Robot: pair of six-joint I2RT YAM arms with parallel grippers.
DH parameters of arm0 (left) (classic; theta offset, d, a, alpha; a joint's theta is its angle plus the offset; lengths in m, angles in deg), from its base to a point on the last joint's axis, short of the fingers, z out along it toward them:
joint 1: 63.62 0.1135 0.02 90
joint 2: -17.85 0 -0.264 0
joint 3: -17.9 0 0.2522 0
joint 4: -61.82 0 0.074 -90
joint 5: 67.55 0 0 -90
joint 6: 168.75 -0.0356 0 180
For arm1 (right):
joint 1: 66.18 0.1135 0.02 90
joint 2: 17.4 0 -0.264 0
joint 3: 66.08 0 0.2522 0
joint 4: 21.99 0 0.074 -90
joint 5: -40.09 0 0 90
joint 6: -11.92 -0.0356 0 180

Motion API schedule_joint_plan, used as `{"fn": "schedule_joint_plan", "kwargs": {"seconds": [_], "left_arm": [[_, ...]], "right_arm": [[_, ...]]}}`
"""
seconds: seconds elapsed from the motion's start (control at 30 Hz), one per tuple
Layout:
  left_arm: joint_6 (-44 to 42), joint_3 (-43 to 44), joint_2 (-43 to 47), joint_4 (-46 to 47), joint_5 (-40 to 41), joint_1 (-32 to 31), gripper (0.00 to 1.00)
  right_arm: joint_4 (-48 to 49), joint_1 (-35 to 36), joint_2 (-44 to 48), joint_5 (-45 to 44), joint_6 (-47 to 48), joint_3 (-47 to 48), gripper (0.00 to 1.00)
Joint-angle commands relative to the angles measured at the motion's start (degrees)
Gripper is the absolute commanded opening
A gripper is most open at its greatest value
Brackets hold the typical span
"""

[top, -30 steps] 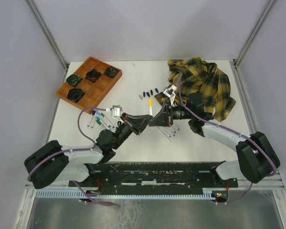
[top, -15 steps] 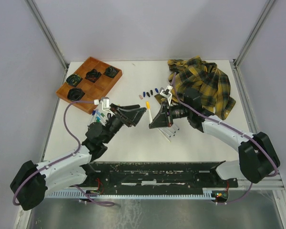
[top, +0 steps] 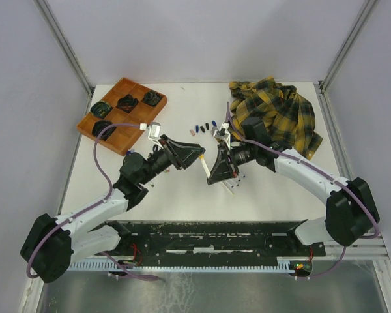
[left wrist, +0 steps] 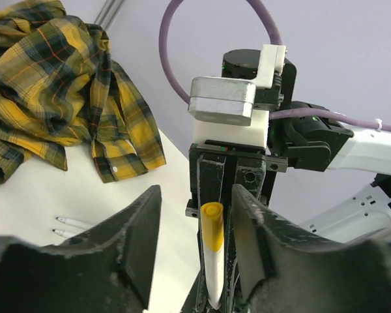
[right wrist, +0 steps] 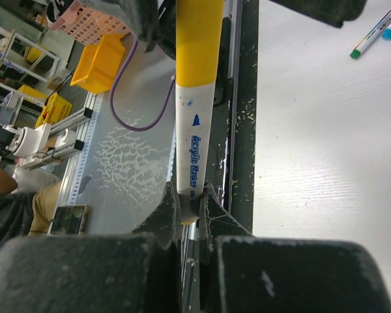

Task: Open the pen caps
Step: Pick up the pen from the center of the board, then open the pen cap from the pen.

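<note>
Part of the job looks done — several bare barrels [left wrist: 75, 223] lie on the table and a row of loose pen caps [top: 202, 126] sits farther back by the plaid shirt [top: 280, 117], though capped markers [right wrist: 375, 32] wait. The right gripper [right wrist: 189, 202] is clamped on a marker [right wrist: 192, 150] with its yellow cap [left wrist: 212, 225] on — the left gripper [left wrist: 195, 241] stands partly open around that cap, apparently not gripping it
</note>
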Motion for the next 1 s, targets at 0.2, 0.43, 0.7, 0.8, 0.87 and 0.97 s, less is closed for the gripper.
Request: {"fn": "schedule_joint_plan", "kwargs": {"seconds": [0.2, 0.43, 0.7, 0.8, 0.87, 0.97], "left_arm": [[3.39, 2.73, -1.82, 3.91, -7.06, 0.47, 0.46], [4.18, 1.98, -2.62, 5.87, -9.04, 0.46, 0.41], [4.20, 2.06, -3.34, 6.37, -10.59, 0.47, 0.28], [4.20, 1.72, -3.51, 6.52, -11.05, 0.47, 0.28], [4.37, 1.28, -3.47, 6.95, -11.30, 0.47, 0.26], [4.42, 1.04, -3.38, 7.17, -11.54, 0.43, 0.09]], "right_arm": [[-6.16, 0.50, -0.38, 2.12, 5.98, 3.50, 0.00], [-6.42, 0.44, -0.45, 1.95, 5.98, 3.88, 0.00], [-6.92, 0.51, -0.66, 1.53, 6.19, 4.08, 0.00], [-7.32, 0.50, -0.70, 1.38, 6.50, 4.28, 0.00], [-7.51, 0.45, -0.74, 1.27, 6.59, 4.40, 0.00], [-7.67, 0.49, -0.90, 1.24, 6.68, 4.46, 0.00]]}}
